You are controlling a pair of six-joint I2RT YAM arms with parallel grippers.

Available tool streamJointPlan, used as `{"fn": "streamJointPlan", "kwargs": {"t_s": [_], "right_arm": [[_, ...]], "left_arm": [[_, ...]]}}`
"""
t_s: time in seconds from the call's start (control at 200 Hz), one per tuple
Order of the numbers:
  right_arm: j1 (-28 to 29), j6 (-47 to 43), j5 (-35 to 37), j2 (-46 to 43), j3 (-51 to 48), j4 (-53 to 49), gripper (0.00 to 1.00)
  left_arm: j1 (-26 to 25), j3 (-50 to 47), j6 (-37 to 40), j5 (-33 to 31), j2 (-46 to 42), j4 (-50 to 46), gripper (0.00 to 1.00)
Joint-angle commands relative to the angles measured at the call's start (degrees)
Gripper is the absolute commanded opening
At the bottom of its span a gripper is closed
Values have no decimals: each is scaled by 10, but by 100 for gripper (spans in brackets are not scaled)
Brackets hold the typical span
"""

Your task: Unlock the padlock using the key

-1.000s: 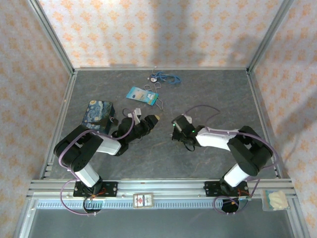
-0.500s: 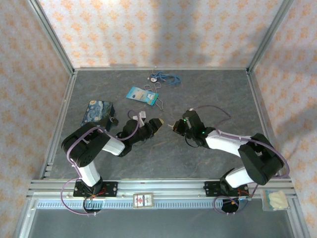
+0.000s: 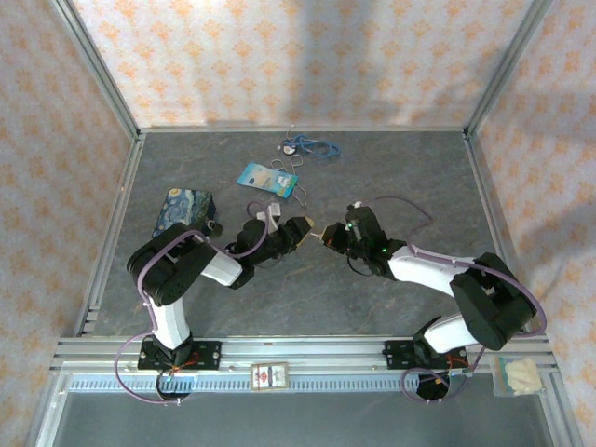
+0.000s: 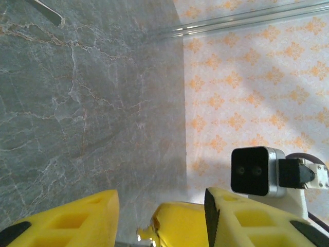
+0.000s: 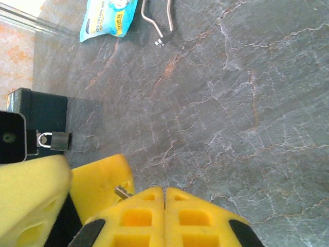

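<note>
- Reaching out from the near edge, my left gripper [image 3: 300, 226] and right gripper [image 3: 329, 236] meet nose to nose around the middle of the table [image 3: 400, 177]. I read that as a two-handed move on the key rather than a reach for the lock.
- On its wrist view, the right gripper has its yellow fingers pressed flat together. A small metal stub, the key [image 5: 122, 192], pokes out beside the tip. I judge it is pinched there, though the contact itself is hidden.
- The left gripper stands moderately wide and grips nothing, with the right fingertip and that brassy stub sitting in the gap between its fingers. That looks like a set-up for a handover or a re-grip, to give the key a better angle for the keyhole.
- Further toward the left edge, the padlock [image 5: 60, 140] hangs at the side of the starry blue box [image 3: 183, 210]. Its shackle seems to pass through a fitting there, apart from both grippers. It looks closed, so I take the unlocking as not yet begun. The box's weight should keep the lock from skating away when the key goes in.
- Beyond it lies the blue card [image 3: 268, 178], and the blue cord [image 3: 315, 147] sits near the far edge. Both are well apart from the work, so I'd leave them alone.
</note>
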Motion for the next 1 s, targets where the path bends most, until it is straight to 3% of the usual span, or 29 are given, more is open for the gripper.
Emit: {"fn": "streamJointPlan", "kwargs": {"t_s": [0.0, 0.19, 0.44, 0.49, 0.626, 0.711, 0.801, 0.996], "right_arm": [[-1, -12, -11, -18, -8, 26, 0], [0, -11, -9, -22, -12, 38, 0], [2, -14, -6, -23, -13, 43, 0], [2, -21, -2, -30, -13, 40, 0], [-5, -96, 14, -75, -7, 4, 26], [-20, -160, 10, -101, 5, -31, 35], [-43, -206, -33, -128, 4, -33, 40], [-102, -216, -235, -158, -25, 69, 40]], "left_arm": [[-7, 23, 4, 12, 11, 23, 39], [-14, 26, 5, 11, 15, 16, 32], [-16, 24, 4, 10, 12, 23, 1], [-15, 21, 9, 6, 8, 19, 0], [-5, 14, 50, 5, -15, 6, 0], [7, 11, 85, 25, -31, 21, 0], [22, 7, 132, 69, -50, 46, 0], [41, 6, 191, 159, -83, 93, 0]]}}
